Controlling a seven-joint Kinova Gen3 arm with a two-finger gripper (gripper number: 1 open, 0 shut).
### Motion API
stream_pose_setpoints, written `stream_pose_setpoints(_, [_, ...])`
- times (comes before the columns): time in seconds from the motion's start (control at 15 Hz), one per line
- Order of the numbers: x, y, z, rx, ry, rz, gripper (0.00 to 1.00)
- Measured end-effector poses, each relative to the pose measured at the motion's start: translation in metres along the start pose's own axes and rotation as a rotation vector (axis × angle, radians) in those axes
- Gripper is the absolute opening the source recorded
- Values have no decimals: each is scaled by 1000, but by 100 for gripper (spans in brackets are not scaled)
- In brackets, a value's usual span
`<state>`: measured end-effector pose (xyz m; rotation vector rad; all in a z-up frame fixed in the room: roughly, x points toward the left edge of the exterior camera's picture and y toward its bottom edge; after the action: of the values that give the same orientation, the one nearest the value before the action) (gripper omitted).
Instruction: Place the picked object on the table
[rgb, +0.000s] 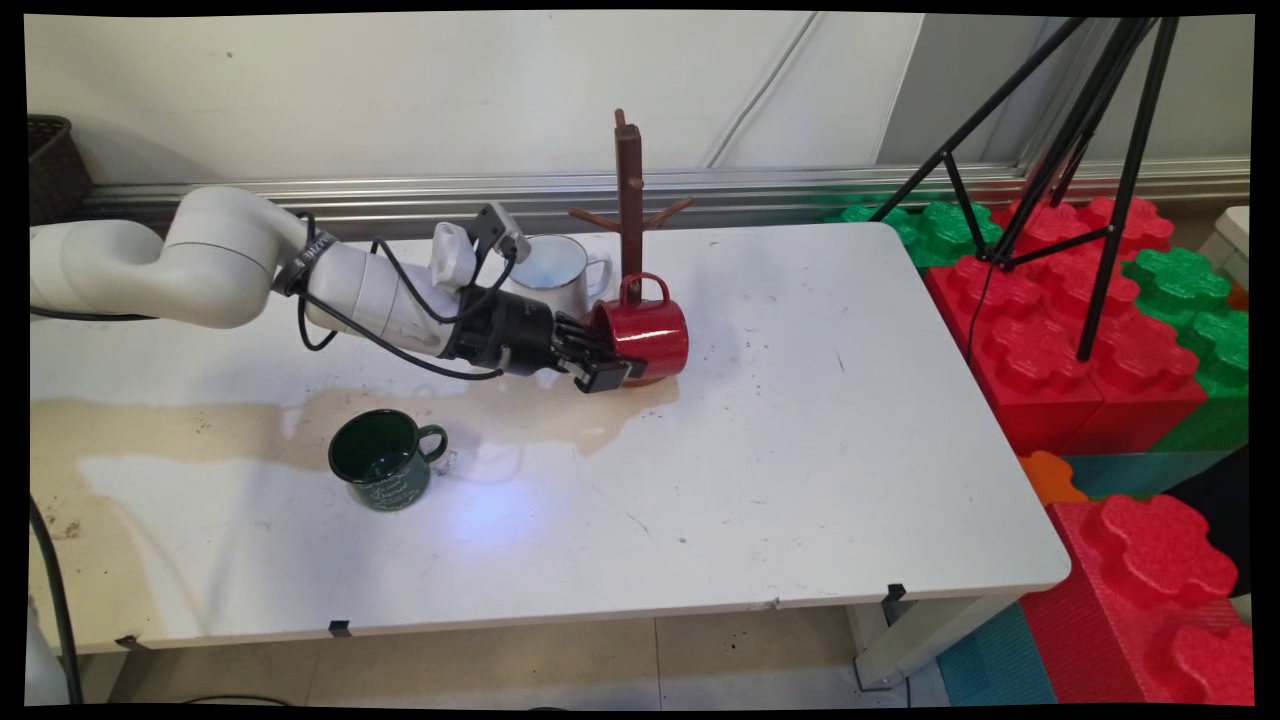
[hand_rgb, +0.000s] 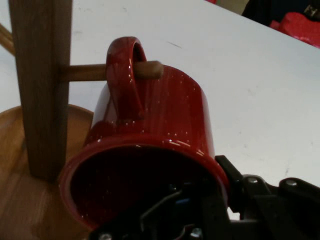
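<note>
A red enamel mug (rgb: 648, 338) (hand_rgb: 167, 112) hangs on its side, mouth toward the hand, from a brown wooden mug tree (rgb: 629, 190) (hand_rgb: 42, 90). A low peg (hand_rgb: 85, 72) of the tree passes through the mug's handle (hand_rgb: 125, 75). My gripper (rgb: 603, 362) (hand_rgb: 212, 187) is shut on the mug's rim, one finger inside the mouth and one outside the wall. The tree's round base (hand_rgb: 20, 200) lies just under the mug.
A white mug (rgb: 555, 272) stands behind the wrist, left of the tree. A dark green mug (rgb: 385, 460) stands upright nearer the front left. A black tripod (rgb: 1090, 150) and red and green foam blocks (rgb: 1060, 330) stand beyond the table's right edge (rgb: 1000, 420).
</note>
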<state>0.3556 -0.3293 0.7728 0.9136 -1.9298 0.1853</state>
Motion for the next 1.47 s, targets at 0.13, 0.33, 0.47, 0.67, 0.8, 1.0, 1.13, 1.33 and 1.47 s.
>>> stream_pose_setpoints(0.13, [1, 2, -2, -3, 3, 4, 0])
stream_pose_setpoints(0.33, [2, 7, -8, -13, 8, 11, 0])
stream_pose_setpoints(0.47, [2, 11, -12, -19, 11, 16, 0])
stream_pose_setpoints(0.67, [1, 19, -20, -44, -1, 45, 0])
stream_pose_setpoints(0.8, [0, 25, -25, -67, -13, 82, 0])
stream_pose_setpoints(1.0, [0, 32, -33, -88, -25, 133, 0])
stream_pose_setpoints(1.13, [1, 35, -41, -90, -39, 171, 0])
stream_pose_setpoints(1.33, [4, 40, -57, -78, -80, 242, 0])
stream_pose_setpoints(1.47, [9, 42, -72, -51, -111, 290, 0])
